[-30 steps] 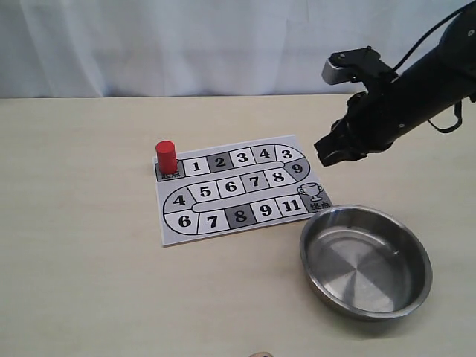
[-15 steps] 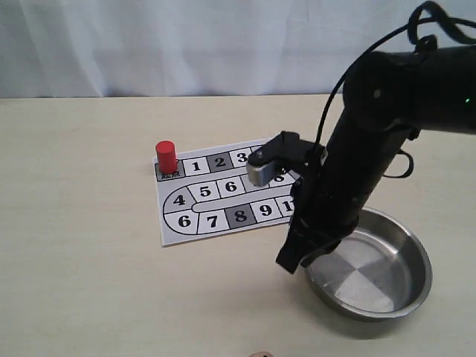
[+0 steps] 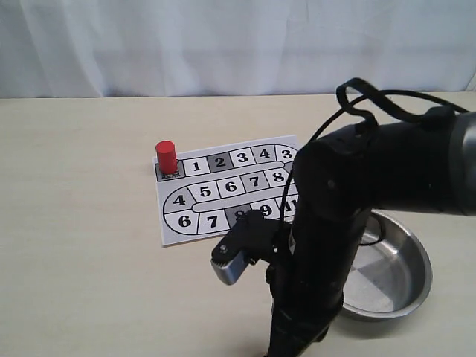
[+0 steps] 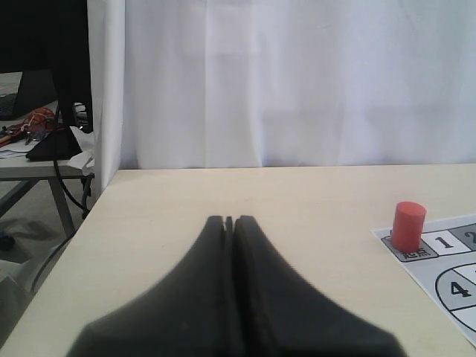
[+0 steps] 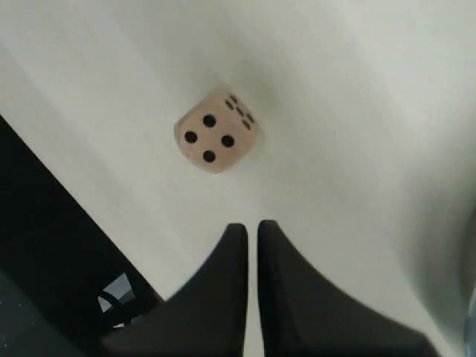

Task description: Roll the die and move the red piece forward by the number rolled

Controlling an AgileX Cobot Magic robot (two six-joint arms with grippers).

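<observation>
The die [image 5: 216, 132] is a small pale wooden cube with black dots. It lies on the pale worktop [image 5: 342, 104], just ahead of the tips of the right pincer [image 5: 251, 227]. It does not touch them. The side with four dots faces the right wrist camera. One more side shows a row of dots, but they are too blurry to count.

The red piece [image 3: 166, 156] is a small plain red post, taller than it is wide. It stands straight up, ahead of the left pincer [image 4: 230, 221] and off to one side, well apart from it.
</observation>
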